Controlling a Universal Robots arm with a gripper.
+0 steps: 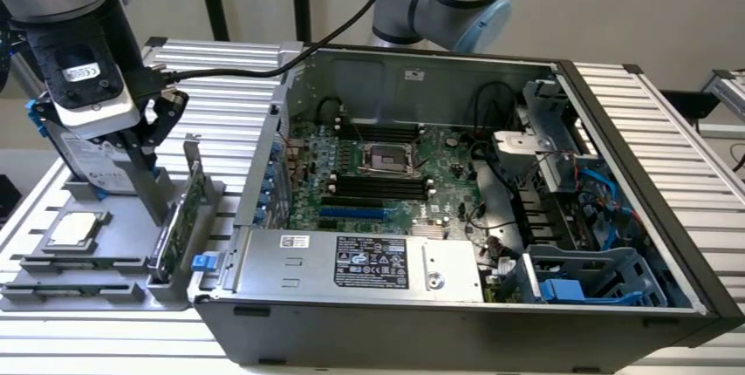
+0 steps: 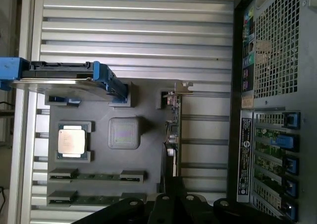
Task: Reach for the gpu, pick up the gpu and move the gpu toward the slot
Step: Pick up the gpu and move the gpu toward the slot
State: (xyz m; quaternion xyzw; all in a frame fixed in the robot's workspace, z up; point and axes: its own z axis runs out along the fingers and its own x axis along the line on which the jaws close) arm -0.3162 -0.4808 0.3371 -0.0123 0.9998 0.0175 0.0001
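Exterior looks down slantwise, wrist straight down; both share the holder [image 1: 117, 295].

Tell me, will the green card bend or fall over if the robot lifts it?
Probably stiff: the gpu stands straight on its thin edge. Freed from the grey holder, it could tip. Its small parts look fragile.

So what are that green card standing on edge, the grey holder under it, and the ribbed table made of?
The gpu looks like matte green fibreglass-type circuit board, dotted with small parts; its bracket shines like bare metal. The holder is dull uniform grey with moulded pockets, probably plastic. The table has pale, softly glossy ribbed slats, likely aluminium.
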